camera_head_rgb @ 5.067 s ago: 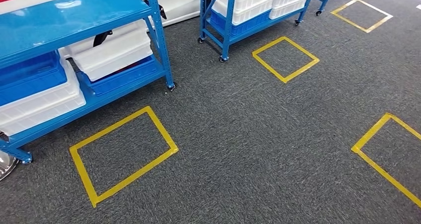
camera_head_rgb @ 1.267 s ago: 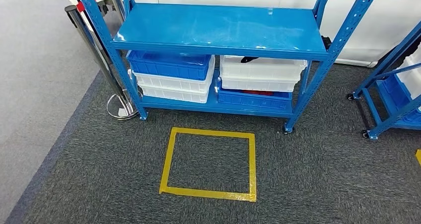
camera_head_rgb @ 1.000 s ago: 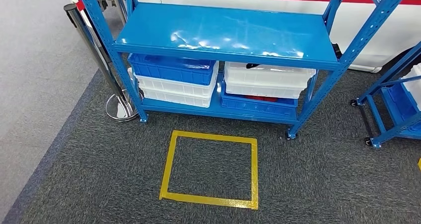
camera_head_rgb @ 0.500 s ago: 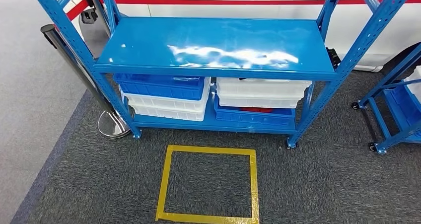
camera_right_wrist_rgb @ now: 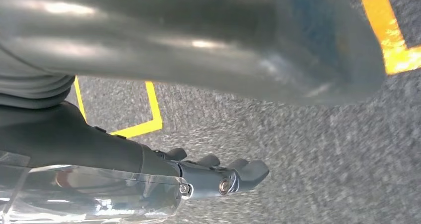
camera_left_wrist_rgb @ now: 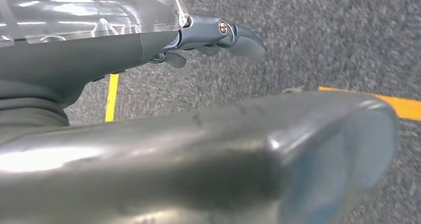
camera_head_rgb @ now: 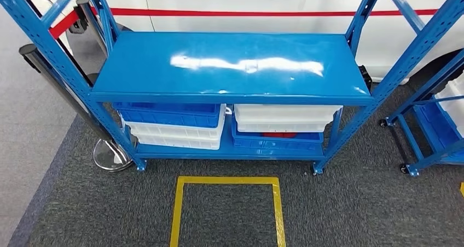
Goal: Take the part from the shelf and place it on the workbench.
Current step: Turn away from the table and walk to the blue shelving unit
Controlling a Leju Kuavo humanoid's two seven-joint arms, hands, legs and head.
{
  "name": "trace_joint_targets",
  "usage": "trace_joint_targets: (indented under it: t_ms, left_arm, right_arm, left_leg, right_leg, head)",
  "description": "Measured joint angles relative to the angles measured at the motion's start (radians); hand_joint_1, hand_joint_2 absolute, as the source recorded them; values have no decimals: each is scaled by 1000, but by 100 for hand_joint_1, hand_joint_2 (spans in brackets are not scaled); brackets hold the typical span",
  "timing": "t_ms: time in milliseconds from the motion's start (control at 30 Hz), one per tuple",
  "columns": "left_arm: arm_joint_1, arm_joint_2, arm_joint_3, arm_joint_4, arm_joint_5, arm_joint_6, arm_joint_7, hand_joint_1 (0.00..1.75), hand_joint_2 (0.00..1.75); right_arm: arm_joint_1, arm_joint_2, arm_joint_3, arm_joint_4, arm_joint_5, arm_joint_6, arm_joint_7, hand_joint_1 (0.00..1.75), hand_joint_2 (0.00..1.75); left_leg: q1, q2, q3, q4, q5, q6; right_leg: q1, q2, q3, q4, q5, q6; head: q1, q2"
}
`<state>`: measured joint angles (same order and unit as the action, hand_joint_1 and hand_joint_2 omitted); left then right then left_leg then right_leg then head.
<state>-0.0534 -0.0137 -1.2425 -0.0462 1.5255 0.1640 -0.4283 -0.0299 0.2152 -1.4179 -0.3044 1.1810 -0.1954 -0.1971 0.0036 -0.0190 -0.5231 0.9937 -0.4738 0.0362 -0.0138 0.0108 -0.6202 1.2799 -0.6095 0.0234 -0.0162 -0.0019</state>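
A blue metal shelf (camera_head_rgb: 235, 66) stands straight ahead in the head view, its middle board bare and glossy. On its lowest board lie a blue bin (camera_head_rgb: 169, 113) over white bins (camera_head_rgb: 175, 136) on the left. On the right a white bin (camera_head_rgb: 284, 117) is stacked on a blue bin (camera_head_rgb: 276, 142), with something red (camera_head_rgb: 279, 134) showing between them. My left hand (camera_left_wrist_rgb: 218, 37) hangs over the carpet, fingers straight, holding nothing. My right hand (camera_right_wrist_rgb: 218, 177) hangs the same way, empty, near yellow tape (camera_right_wrist_rgb: 149, 119).
A yellow tape square (camera_head_rgb: 227, 180) marks the grey carpet just in front of the shelf. A chrome post with a round base (camera_head_rgb: 112, 155) stands at the shelf's left foot. Another blue wheeled rack (camera_head_rgb: 432, 132) stands to the right. A white body with a red stripe (camera_head_rgb: 246, 11) lies behind.
The camera has turned to face the shelf and come closer: the shelf now looks larger and the tape square has slid to the bottom edge. The things themselves have not moved.
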Motion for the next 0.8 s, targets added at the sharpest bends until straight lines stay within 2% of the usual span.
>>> trace_joint_targets:
  t_ms: [33, 67, 100, 133, 200, 233, 267, 333, 367, 433, 467, 533, 567, 600, 633, 700, 733, 767, 800]
  left_arm:
    - [0, 0, 0, 0, 0, 0, 0, 0, 0]
    - [1, 0, 0, 0, 0, 0, 1, 0, 0]
    - [1, -1, 0, 0, 0, 0, 1, 0, 0]
    - [1, -1, 0, 0, 0, 0, 1, 0, 0]
    - [3, -1, 0, 0, 0, 0, 2, 0, 0]
    - [2, -1, 0, 0, 0, 0, 2, 0, 0]
    - [1, -1, 0, 0, 0, 0, 3, 0, 0]
    - [-6, 0, 0, 0, 0, 0, 4, 0, 0]
    - [-8, 0, 0, 0, 0, 0, 5, 0, 0]
    - [-11, 0, 0, 0, 0, 1, 5, 0, 0]
    - [-11, 0, 0, 0, 0, 1, 5, 0, 0]
    - [-8, 0, 0, 0, 0, 3, 6, 0, 0]
    - [-7, 0, 0, 0, 0, 5, 6, 0, 0]
    - [-5, 0, 0, 0, 0, 6, 6, 0, 0]
    - [-4, 0, 0, 0, 0, 6, 6, 0, 0]
    - [-3, 1, 0, 0, 0, 6, 6, 0, 0]
    - [-3, 1, 0, 0, 0, 7, 6, 0, 0]
    - [-4, 1, 0, 0, 0, 7, 6, 0, 0]
    - [-3, 1, 0, 0, 0, 8, 7, 0, 0]
  right_arm:
    - [1, 0, 0, 0, 1, 2, -1, 0, 0]
    - [3, 0, -1, 0, 1, 5, -2, 0, 0]
    - [5, 0, -3, 0, -1, 10, -3, 0, 0]
    - [6, 0, -6, 0, -4, 15, -4, 0, 0]
    - [5, 0, -11, 0, -9, 20, -5, 0, 0]
    - [5, 0, -12, 0, -9, 18, -5, 0, 0]
    - [5, 0, -12, 0, -9, 15, -4, 0, 0]
    - [7, 0, -12, 0, -7, 10, -2, 0, 0]
    - [7, 1, -13, 0, -6, 8, -2, 0, 0]
    - [4, 2, -16, 0, -6, 4, 0, 0, 0]
    - [3, 2, -17, 0, -6, 2, 0, 0, 0]
    - [1, 2, -18, 0, -5, -2, 2, 0, 0]
    - [1, 2, -19, 0, -3, -3, 3, 0, 0]
    - [1, 3, -19, 0, -1, -3, 4, 0, 0]
    - [1, 3, -19, 0, 2, -3, 5, 0, 0]
    - [2, 5, -20, 0, 7, -3, 5, 0, 0]
    - [1, 5, -20, 0, 9, -3, 5, 0, 0]
    - [0, 5, -20, 0, 10, -3, 6, 0, 0]
    - [-1, 5, -21, 0, 11, -3, 6, 0, 0]
  left_leg:
    - [-1, 4, 13, 0, -12, 0]
    - [-1, 8, 29, 0, -26, 0]
    - [-1, 13, 47, 0, -40, -1]
    - [-1, 19, 66, 0, -55, -3]
    - [-5, 32, 100, 1, -87, -10]
    - [-7, 39, 113, 1, -103, -16]
    - [-10, 43, 126, 3, -113, -22]
    - [-12, 48, 133, 21, -113, -36]
    - [-11, 45, 125, 48, -103, -42]
    - [-7, 34, 64, 149, -98, -51]
    - [-4, 30, 25, 206, -113, -55]
    - [1, 28, -49, 286, -180, -61]
    - [3, 28, -71, 291, -205, -64]
    - [6, 28, -82, 271, -207, -65]
    - [7, 28, -81, 226, -176, -64]
    - [7, 30, -66, 113, -66, -58]
    - [4, 30, -62, 75, -30, -54]
    - [1, 30, -62, 55, -6, -48]
    - [-2, 30, -65, 53, -3, -42]
  right_leg:
    - [0, -2, -33, 22, -26, 2]
    - [0, -4, -53, 18, -36, 5]
    - [1, -6, -60, -12, -24, 5]
    - [2, -12, -57, -63, 11, 4]
    - [8, -42, -44, -168, 121, -9]
    - [10, -52, -39, -197, 160, -17]
    - [12, -57, -37, -208, 182, -25]
    - [11, -46, -25, -209, 174, -37]
    - [10, -43, -17, -214, 170, -42]
    - [6, -39, 3, -227, 163, -52]
    - [5, -36, 12, -231, 158, -55]
    - [5, -29, 29, -235, 146, -57]
    - [5, -25, 39, -235, 138, -57]
    - [4, -21, 50, -235, 131, -55]
    - [4, -19, 61, -235, 123, -53]
    - [4, -16, 78, -235, 111, -47]
    - [4, -16, 82, -235, 106, -41]
    - [5, -15, 83, -235, 102, -35]
    - [5, -15, 85, -236, 99, -28]
  head:
    - [0, 0]
    - [0, 0]
    - [0, 0]
    - [1, 0]
    - [0, 0]
    - [0, 0]
    - [-1, 0]
    - [-2, 0]
    - [-2, 0]
    - [-3, 0]
    - [-4, 0]
    - [-4, 0]
    - [-4, 0]
    - [-5, 0]
    - [-4, 0]
    - [-4, 0]
    - [-4, 0]
    - [-4, 0]
    - [-3, 0]
